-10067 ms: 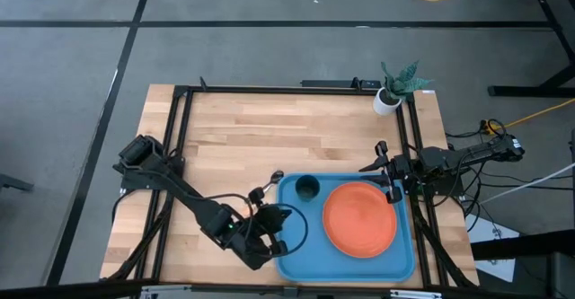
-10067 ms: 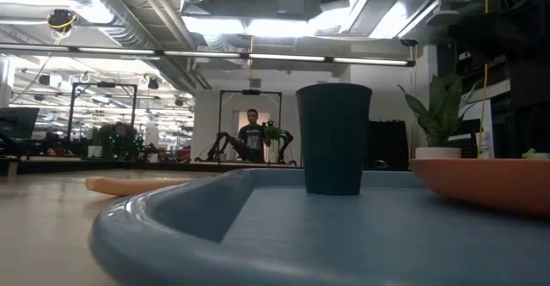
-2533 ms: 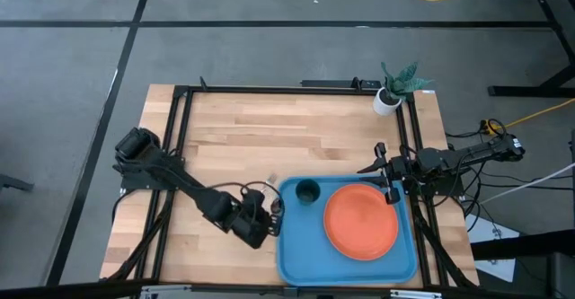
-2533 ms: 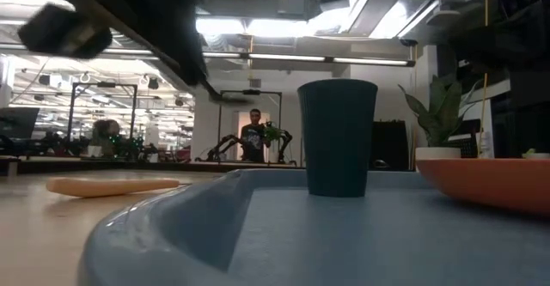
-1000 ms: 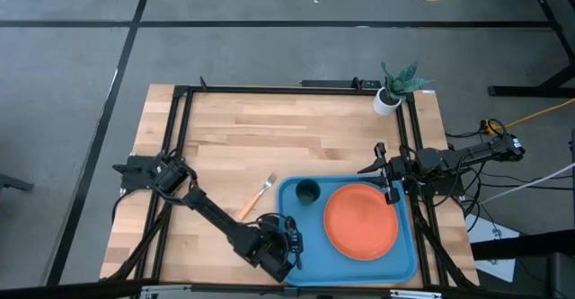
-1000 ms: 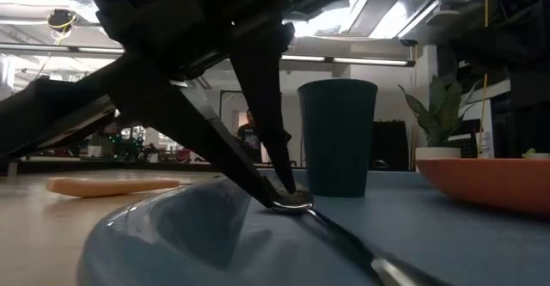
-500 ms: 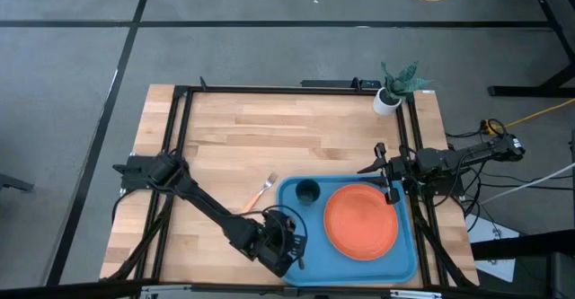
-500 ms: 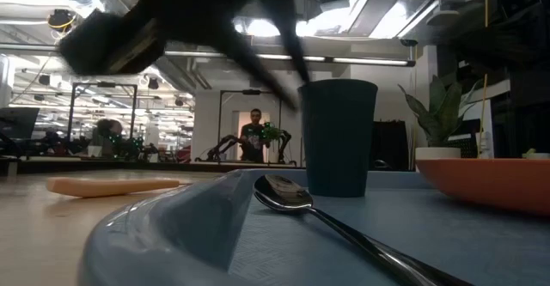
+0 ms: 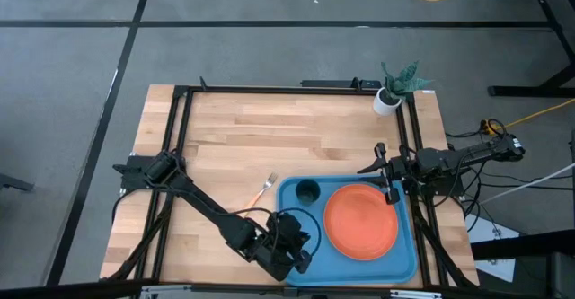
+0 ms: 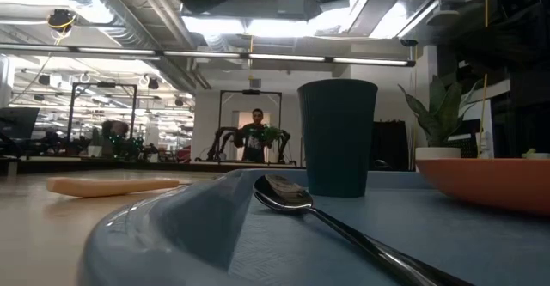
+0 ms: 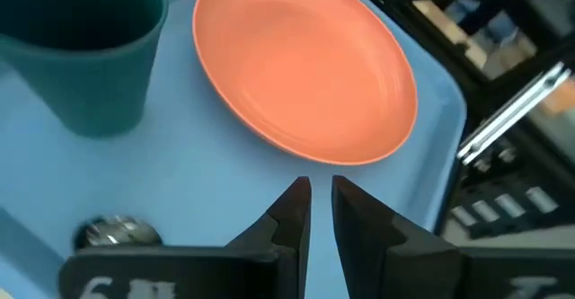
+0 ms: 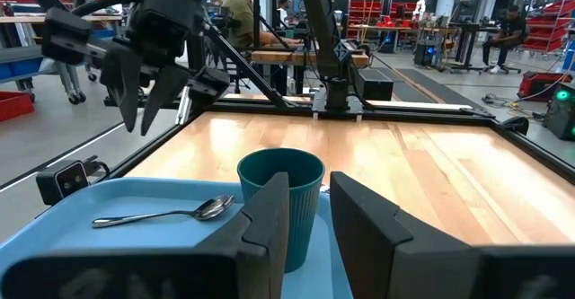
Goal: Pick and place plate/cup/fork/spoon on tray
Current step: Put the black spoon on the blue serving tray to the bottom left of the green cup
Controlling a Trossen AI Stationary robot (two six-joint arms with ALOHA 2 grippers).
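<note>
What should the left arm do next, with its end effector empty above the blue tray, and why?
Probably swing the left end effector over to the orange-handled fork with silver tines. The slim silver metal spoon, small teal cup and round orange plate already sit on the blue plastic tray; only the fork lies on the wood beside it.

The spoon (image 10: 288, 195) now lies on the tray (image 10: 155, 226) near the cup (image 10: 336, 137); the left gripper (image 12: 144, 88) has let go and risen above it
</note>
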